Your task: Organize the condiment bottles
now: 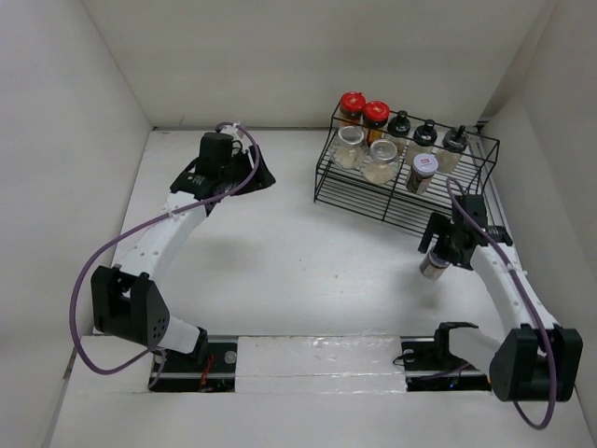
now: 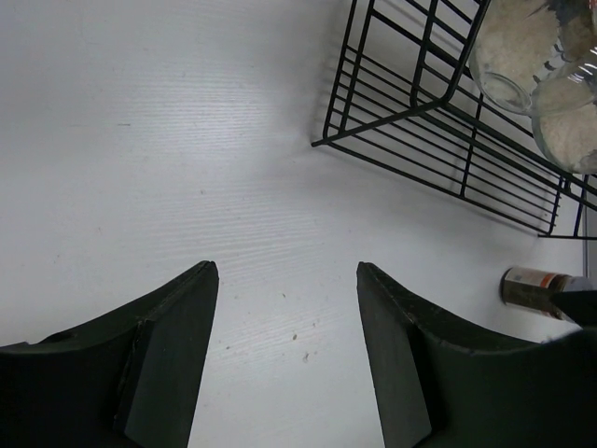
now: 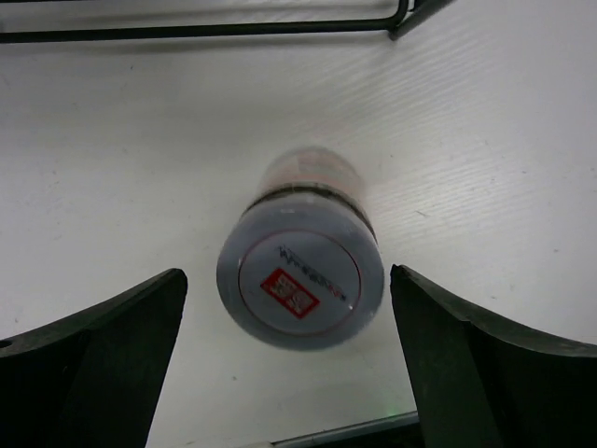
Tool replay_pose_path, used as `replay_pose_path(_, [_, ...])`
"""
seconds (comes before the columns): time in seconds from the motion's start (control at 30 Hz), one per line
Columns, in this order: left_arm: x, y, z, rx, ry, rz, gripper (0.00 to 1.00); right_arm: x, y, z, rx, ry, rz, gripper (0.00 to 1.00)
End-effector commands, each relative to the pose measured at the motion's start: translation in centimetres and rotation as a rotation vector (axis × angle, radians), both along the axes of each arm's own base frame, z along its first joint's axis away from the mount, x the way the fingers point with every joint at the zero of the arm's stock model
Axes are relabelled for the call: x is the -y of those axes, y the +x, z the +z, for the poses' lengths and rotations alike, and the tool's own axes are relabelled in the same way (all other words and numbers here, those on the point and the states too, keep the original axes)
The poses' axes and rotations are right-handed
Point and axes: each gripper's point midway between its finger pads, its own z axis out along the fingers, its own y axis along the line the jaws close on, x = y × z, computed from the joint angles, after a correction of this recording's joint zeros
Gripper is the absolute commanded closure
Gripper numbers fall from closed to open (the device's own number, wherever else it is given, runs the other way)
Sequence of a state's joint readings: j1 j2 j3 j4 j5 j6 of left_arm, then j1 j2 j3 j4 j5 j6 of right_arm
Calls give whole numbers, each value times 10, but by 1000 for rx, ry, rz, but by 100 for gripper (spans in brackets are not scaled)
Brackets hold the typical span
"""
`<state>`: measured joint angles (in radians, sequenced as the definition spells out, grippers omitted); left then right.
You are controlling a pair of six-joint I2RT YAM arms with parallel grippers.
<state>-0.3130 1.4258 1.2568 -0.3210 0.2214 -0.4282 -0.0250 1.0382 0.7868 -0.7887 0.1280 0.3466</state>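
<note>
- Near the right edge of the table (image 1: 298,252), the right end effector (image 3: 287,273) hangs open over an upright silver-lidded jar (image 3: 300,285), one finger on each side, neither touching it
- Toward the far left corner, the left end effector (image 2: 284,266) is open and holds nothing
- In the far right corner, the black wire rack (image 1: 392,217) carries eight jars
- Its front row has two clear-lidded jars (image 1: 352,142) (image 1: 382,155) and a labelled silver-lidded jar (image 1: 423,170)
- Its back row has two red-lidded jars (image 1: 352,103) (image 1: 376,113), then three black-lidded jars (image 1: 399,124) (image 1: 425,134) (image 1: 455,139)
</note>
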Motion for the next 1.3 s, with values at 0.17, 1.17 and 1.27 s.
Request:
replay_pose_path(0.17, [3,1,8,36,-27,-10,43,-1,32,-9,56,22,-26,63])
replay_pose_path(1.17, [33,22,8,-13,-93,-120,30,52,166,201,483,-172,29,74])
replay_pose_path(1.27, [34,23,4,-22,-91,-119,29,50,170,185,454,-141,50,59])
